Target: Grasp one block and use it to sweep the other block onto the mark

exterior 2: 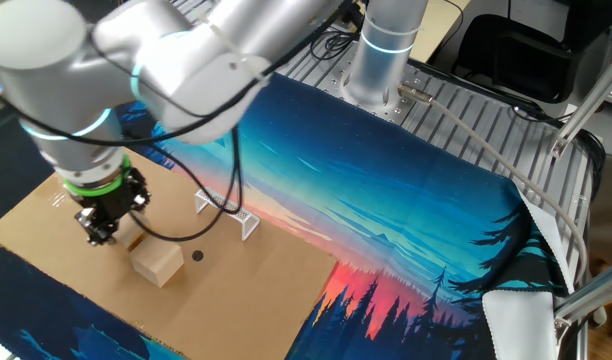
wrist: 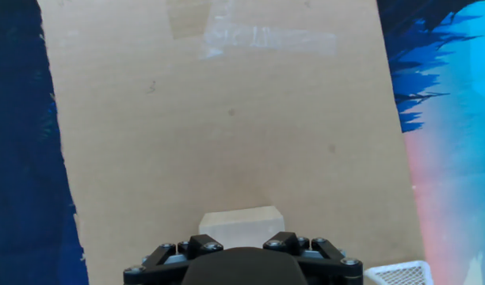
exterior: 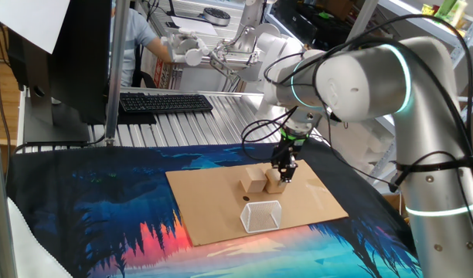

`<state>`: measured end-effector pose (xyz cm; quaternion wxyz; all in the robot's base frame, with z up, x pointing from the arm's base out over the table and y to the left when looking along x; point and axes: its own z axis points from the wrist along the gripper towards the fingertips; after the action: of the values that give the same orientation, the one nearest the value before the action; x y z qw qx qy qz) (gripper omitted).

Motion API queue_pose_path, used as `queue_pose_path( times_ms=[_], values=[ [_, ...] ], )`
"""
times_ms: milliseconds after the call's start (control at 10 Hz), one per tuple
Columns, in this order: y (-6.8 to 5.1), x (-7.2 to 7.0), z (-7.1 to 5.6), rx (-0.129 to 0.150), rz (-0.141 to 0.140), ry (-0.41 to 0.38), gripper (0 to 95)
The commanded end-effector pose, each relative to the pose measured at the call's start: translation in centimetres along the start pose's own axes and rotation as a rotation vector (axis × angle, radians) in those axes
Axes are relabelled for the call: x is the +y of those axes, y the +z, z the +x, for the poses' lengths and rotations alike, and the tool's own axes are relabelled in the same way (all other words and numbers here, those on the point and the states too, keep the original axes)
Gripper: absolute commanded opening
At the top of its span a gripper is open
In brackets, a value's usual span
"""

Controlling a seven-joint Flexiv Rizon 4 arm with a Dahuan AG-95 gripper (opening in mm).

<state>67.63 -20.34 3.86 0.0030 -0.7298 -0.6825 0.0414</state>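
End effector [exterior: 282,171] looks open over one block [exterior: 277,184]; other block [exterior: 253,181] touches it at 9 o'clock, mark [exterior: 246,198] just beyond at 7. Risk: off-centre push spins block past mark.

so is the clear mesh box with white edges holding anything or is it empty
Empty: the clear box shows only cardboard through its walls; both wooden blocks sit outside it.

On the cardboard sheet [exterior: 314,197], two blocks are set side by side, one [exterior: 253,181] touching the other [exterior: 276,184]; the mark [exterior: 246,198] lies just before them, the clear box [exterior: 261,216] beyond it.
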Motion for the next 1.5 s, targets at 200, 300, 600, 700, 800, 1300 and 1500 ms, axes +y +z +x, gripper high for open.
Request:
queue_pose_path(
  times_ms=[200, 300, 600, 700, 800, 1300, 1500],
  values=[
    [0.14, -0.24, 0.04, 0.012, 0.018, -0.027, 0.0],
    [0.14, -0.24, 0.04, 0.016, 0.019, -0.046, 0.0],
    [0.14, -0.24, 0.04, 0.017, 0.013, -0.083, 0.0],
    [0.14, -0.24, 0.04, 0.017, 0.012, -0.089, 0.0],
    [0.14, -0.24, 0.04, 0.018, 0.011, -0.091, 0.0],
    [0.14, -0.24, 0.04, 0.002, -0.055, -0.134, 0.0],
    [0.14, -0.24, 0.04, 0.014, -0.054, -0.111, 0.0]
  ],
)
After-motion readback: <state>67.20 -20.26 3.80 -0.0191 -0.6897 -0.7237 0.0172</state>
